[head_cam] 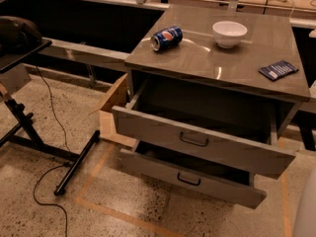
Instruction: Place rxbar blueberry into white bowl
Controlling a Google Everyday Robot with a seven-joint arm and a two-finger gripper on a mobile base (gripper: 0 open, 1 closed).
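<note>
The rxbar blueberry [278, 69], a flat dark navy bar, lies on the grey cabinet top [207, 60] near its right front corner. The white bowl [229, 33] stands upright and empty at the back middle of the same top, well apart from the bar. My gripper is not in view. Only a pale rounded part of my arm [306, 214] shows at the bottom right edge of the camera view.
A blue Pepsi can [166, 37] lies on its side at the top's left. Two drawers [197, 138] [192, 177] stand pulled open toward me. A cardboard box [111, 113] sits left of the cabinet. A black stand [29, 127] and cable [47, 201] are on the floor.
</note>
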